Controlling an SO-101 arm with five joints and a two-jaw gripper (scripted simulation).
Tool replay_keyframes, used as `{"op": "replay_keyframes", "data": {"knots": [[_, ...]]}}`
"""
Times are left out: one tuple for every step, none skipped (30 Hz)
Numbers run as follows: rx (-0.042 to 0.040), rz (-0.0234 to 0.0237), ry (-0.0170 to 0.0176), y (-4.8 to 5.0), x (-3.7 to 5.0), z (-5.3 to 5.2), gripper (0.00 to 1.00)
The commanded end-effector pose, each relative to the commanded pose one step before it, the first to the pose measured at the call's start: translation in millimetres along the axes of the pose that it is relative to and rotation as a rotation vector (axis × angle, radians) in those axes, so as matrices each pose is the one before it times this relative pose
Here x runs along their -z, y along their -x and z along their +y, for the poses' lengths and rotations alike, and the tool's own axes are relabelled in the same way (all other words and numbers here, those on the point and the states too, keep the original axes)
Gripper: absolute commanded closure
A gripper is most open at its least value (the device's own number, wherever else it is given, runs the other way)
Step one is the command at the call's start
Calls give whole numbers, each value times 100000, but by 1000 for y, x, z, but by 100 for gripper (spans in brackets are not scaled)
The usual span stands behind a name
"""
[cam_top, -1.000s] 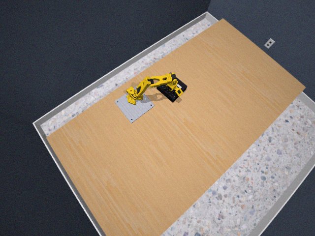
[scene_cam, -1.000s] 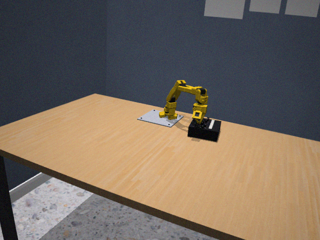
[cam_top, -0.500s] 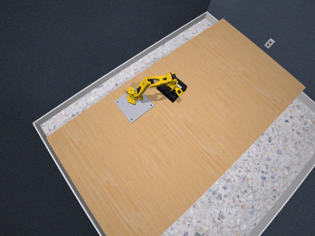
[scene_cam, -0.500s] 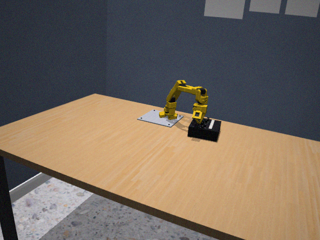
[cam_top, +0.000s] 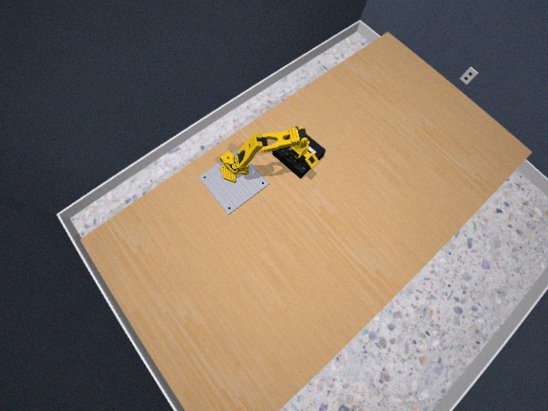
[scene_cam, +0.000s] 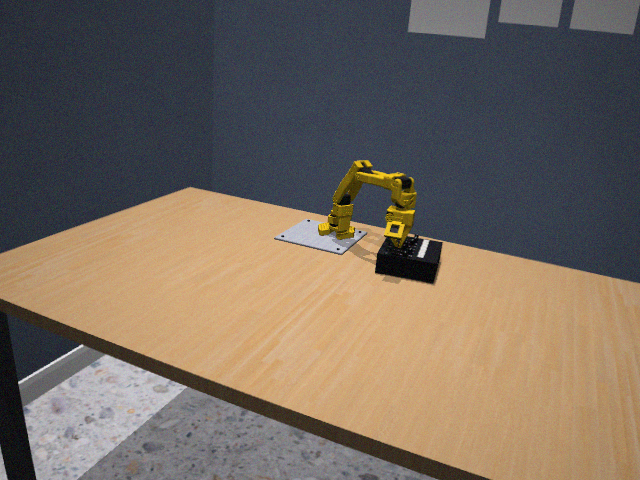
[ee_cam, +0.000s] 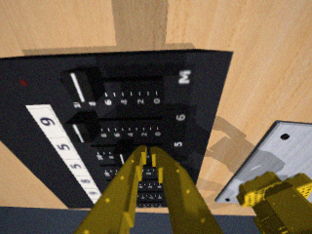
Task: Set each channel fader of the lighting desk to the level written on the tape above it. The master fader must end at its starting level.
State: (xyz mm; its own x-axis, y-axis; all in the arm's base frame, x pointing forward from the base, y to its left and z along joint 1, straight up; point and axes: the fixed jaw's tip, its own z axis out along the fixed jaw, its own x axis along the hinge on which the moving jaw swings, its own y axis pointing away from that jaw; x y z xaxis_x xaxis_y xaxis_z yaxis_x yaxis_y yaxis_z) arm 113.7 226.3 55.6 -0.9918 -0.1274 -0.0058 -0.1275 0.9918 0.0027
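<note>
The black lighting desk (ee_cam: 112,122) lies on the wooden table; it also shows in the top view (cam_top: 300,155) and the exterior view (scene_cam: 408,256). The wrist view shows fader rows marked M (ee_cam: 184,76), 6 and 5, and a white tape strip (ee_cam: 65,148) with the numbers 9, 5, 5. The master fader cap (ee_cam: 78,87) sits near the 10 end of its scale. The channel 6 fader cap (ee_cam: 80,129) sits near the high end too. My gripper (ee_cam: 146,152) is shut and empty, its tips down on the channel 5 row beside that row's cap (ee_cam: 122,157). Lower rows are hidden by the fingers.
The grey base plate (cam_top: 233,187) carries the arm's foot, next to the desk; its corner shows in the wrist view (ee_cam: 273,161). The table ends at the wall side just behind the desk.
</note>
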Motion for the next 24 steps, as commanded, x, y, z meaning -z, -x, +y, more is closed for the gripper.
{"op": "replay_keyframes", "data": {"knots": [[1302, 655, -385, -4549, -2713, 4501, 100], [0, -4, 6, -17, 3, 32, 100], [0, -5, 7, -23, 3, 42, 100], [0, -7, 10, -28, 5, 53, 100], [0, -7, 10, -31, 4, 57, 100], [0, -8, 11, -32, 6, 61, 100], [0, -7, 10, -31, 4, 57, 100], [0, -7, 10, -28, 5, 53, 100], [0, -5, 7, -23, 3, 42, 100], [0, -4, 6, -17, 3, 32, 100], [0, -2, 3, -10, 1, 18, 100], [0, -1, 2, -4, 1, 9, 100], [0, 0, 0, -1, -1, 0, 100], [0, 0, 0, 0, 0, 0, 100], [0, 0, 0, 0, 0, 0, 100], [0, 0, 0, 0, 1, -4, 100], [0, 1, -1, 2, 2, -32, 100], [0, 1, -1, 5, 6, -79, 100], [0, 2, -3, 9, 9, -145, 100], [0, 2, -3, 14, 16, -220, 100], [0, 4, -5, 18, 19, -305, 100], [0, 4, -6, 21, 25, -392, 100], [0, 6, -8, 23, 27, -482, 100], [0, 6, -8, 24, 31, -566, 100]]}}
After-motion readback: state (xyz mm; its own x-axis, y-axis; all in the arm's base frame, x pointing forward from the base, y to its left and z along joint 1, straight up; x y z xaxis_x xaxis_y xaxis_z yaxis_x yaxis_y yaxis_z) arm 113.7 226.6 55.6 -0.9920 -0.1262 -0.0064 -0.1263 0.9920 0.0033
